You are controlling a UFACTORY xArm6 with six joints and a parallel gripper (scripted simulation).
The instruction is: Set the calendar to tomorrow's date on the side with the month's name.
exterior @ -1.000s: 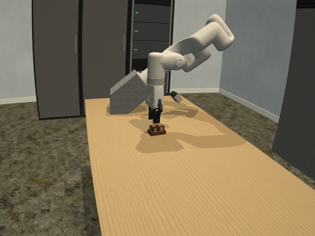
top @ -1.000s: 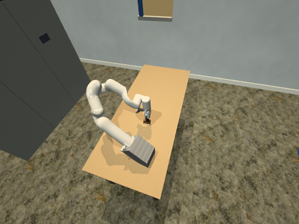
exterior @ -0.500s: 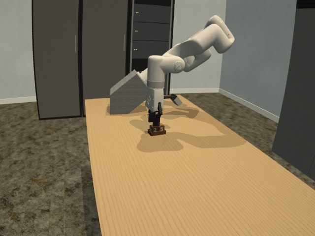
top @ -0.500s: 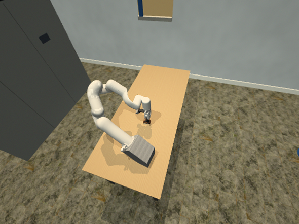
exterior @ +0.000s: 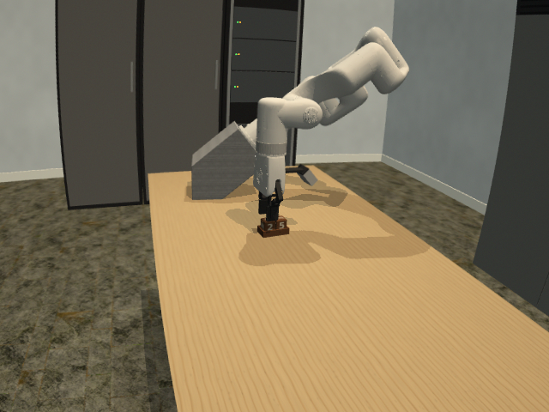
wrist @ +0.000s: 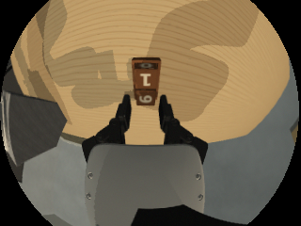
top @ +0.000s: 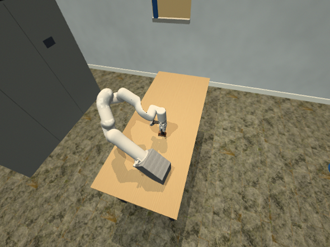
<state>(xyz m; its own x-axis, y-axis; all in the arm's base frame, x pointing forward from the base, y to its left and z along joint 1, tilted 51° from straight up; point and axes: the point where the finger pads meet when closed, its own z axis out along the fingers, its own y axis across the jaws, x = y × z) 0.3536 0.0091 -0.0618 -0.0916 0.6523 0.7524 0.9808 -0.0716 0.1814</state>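
Exterior view, left to right. Grey, wood-grained, wedge-shaped block [top: 157, 166] [exterior: 217, 170] [wrist: 33, 122]: stands at the far end of the long, pale-wood rectangular table [top: 183, 95] [exterior: 310, 310] [wrist: 198, 38], the white, jointed, rounded robot arm [top: 126, 144] [exterior: 354, 73] mounted on its sloping side.

Small reddish-brown, box-shaped tray [exterior: 273, 232] [wrist: 146, 59]: on the table, in front of the block, flat as far as can be seen. Two brown cubes sit in it, side by side. Left cube [exterior: 268, 227] reads a white "2"; right cube [exterior: 281, 225] reads a white "5". Both digits upright on this side. Wrist view: the upper faces of the pair show "1" and "9".

Black two-fingered gripper [top: 162, 130] [exterior: 272, 216] [wrist: 145, 102]: points down directly over the tray, fingertips at the level of the cubes' upper part in the exterior view. Fingers stand apart, partly open, one on each side of the nearer cube in the wrist view, with a gap visible at each side. Nothing clamped. Contact with the cubes: cannot tell from the exterior view.

Right of the gripper, farther back: small grey block-shaped piece [exterior: 307, 175] on a black stem, partly hidden behind the wrist.
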